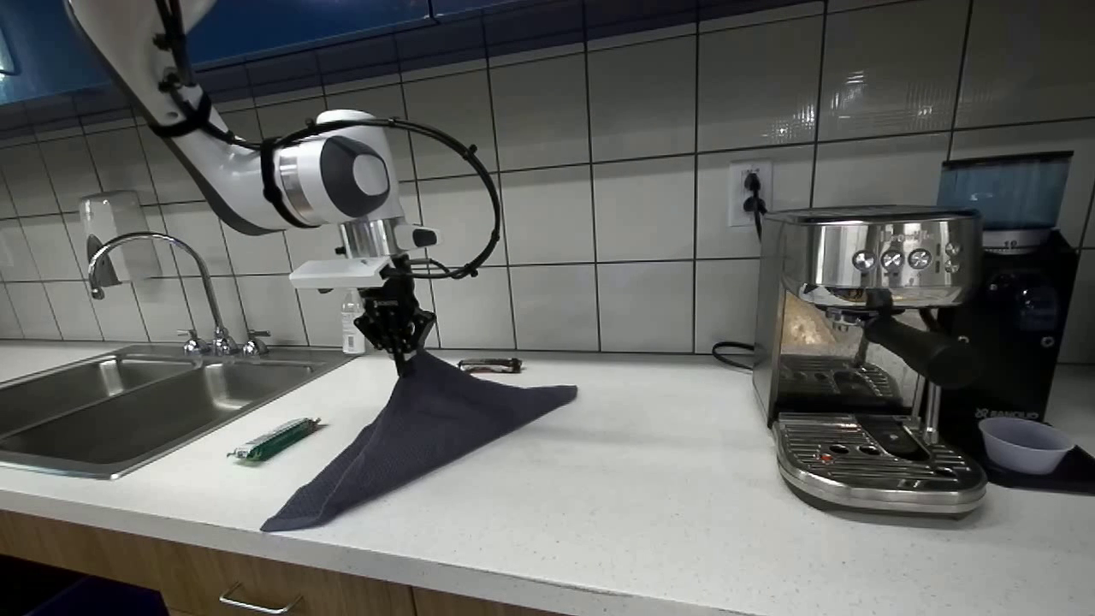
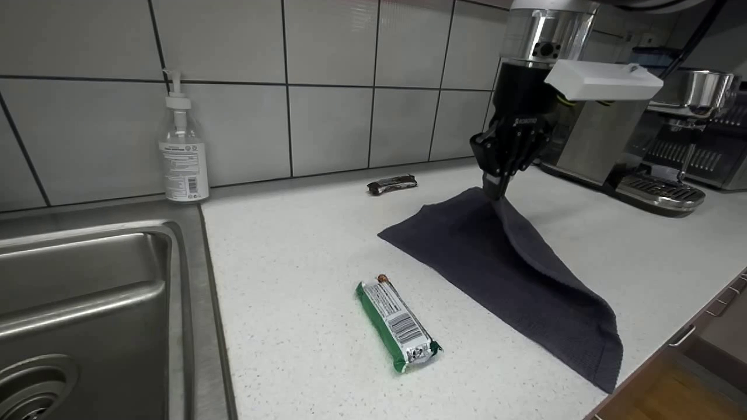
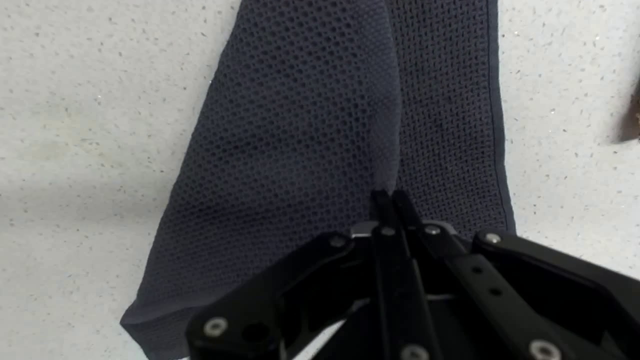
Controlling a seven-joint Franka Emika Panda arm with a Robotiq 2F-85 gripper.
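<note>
On the counter by the sink lies the cloth, near the green bar, and your gripper is squeezed tight on just a small raised bit of it, so if you pull too hard that bit could slip out.

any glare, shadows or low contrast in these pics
Both exterior views: highlights streak the stainless-steel sink; an exterior view: light glints off glossy pale wall tiles; wrist view: soft shadow dims the speckled white countertop, and the black tool nearly blends into the dark grey textured cloth.
</note>
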